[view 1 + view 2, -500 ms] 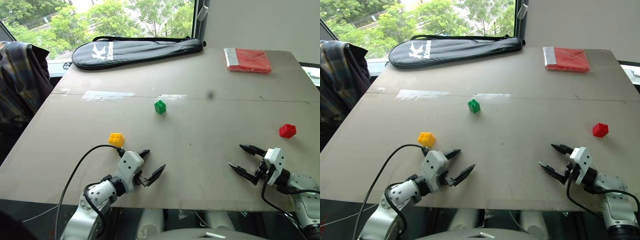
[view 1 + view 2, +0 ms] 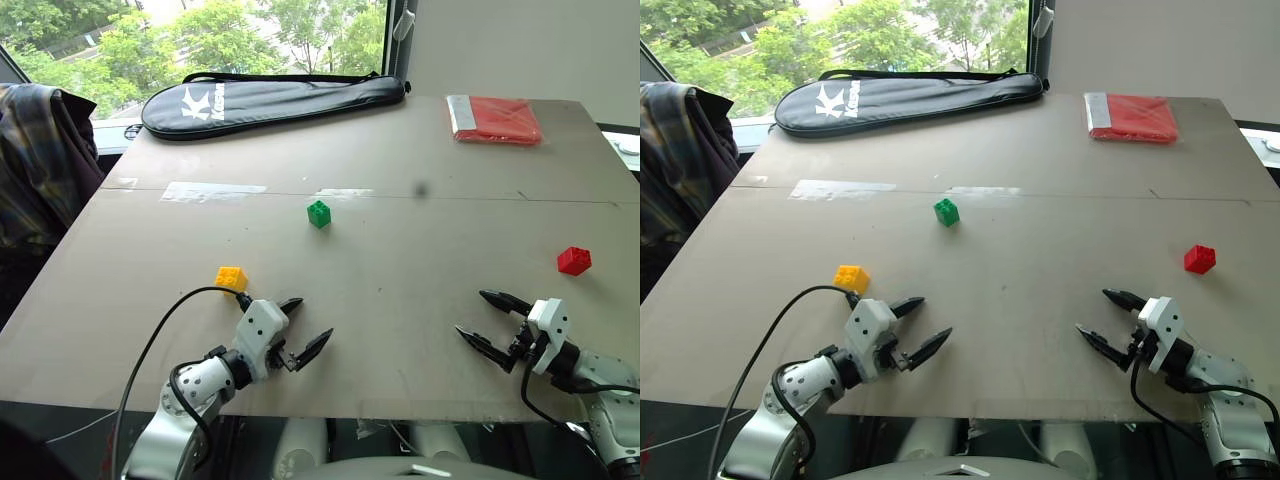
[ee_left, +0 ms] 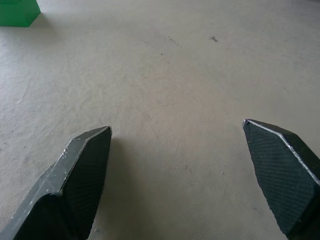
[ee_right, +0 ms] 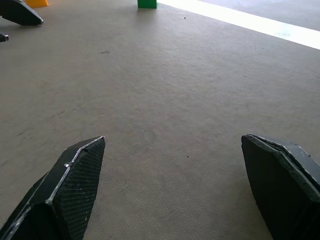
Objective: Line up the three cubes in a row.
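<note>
From my head camera I see 3 studded plastic cubes spread well apart on the grey table (image 2: pixel 400 180). The yellow cube (image 2: pixel 231 278) is a squat brick with round studs on top, lying just beyond my left gripper (image 2: pixel 306 326) and slightly to its left. The green cube (image 2: pixel 319 213) sits near the table's middle, close to a strip of pale tape (image 2: pixel 214 191). The red cube (image 2: pixel 574 260) lies far over on my right side, beyond my right gripper (image 2: pixel 486 322). They form no row; they stand as a wide triangle. At the far edge lie a black racket bag (image 2: pixel 270 100) and a flat red packet (image 2: pixel 494 119). Both my grippers hover near the table's near edge, jaws spread wide, holding nothing.

In my left wrist view, my 2 black fingers (image 3: pixel 80 180) stand far apart over bare table, and a corner of the green cube (image 3: pixel 19 12) shows ahead.

In my right wrist view, my fingers (image 4: pixel 70 190) are likewise parted and empty; ahead I see the green cube (image 4: pixel 147 4), an edge of the yellow cube (image 4: pixel 36 3), and a fingertip of my left gripper (image 4: pixel 20 13).
</note>
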### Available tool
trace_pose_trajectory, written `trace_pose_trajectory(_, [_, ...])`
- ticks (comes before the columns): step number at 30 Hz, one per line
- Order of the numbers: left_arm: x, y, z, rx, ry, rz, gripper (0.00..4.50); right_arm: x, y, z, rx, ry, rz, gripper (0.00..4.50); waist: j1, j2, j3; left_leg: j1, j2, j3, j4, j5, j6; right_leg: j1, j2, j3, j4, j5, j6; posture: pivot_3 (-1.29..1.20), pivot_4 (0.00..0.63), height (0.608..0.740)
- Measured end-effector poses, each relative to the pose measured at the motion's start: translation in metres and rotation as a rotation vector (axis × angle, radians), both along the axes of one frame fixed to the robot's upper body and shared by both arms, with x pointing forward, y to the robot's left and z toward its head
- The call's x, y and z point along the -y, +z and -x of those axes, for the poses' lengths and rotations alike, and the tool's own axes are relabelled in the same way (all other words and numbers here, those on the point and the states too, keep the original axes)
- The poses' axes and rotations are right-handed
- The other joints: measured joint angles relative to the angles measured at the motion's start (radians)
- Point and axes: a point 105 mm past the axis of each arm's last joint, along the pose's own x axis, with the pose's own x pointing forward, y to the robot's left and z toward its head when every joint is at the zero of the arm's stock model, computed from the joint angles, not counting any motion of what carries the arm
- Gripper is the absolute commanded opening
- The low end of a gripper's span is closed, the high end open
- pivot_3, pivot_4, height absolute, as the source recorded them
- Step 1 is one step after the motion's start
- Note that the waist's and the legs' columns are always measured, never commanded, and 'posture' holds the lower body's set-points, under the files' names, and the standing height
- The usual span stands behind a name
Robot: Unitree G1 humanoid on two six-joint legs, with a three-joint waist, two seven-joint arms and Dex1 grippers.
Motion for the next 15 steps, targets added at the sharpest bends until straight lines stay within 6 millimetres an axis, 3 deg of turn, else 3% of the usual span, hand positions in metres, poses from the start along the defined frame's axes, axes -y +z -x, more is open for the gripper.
trace_pose_trajectory(15, [0.0006, 0.004, -0.0071, 0.014, -0.023, -0.004, 4.27, -0.0019, 0.0037, -0.0019, 0.006, -0.02, 0.002, 4.5, -0.001, 0.0, 0.0, -0.001, 0.0, 0.0, 0.0, 0.0, 0.0, 0.0, 0.0, 0.0, 0.0, 0.0, 0.0, 0.0, 0.15, 0.708])
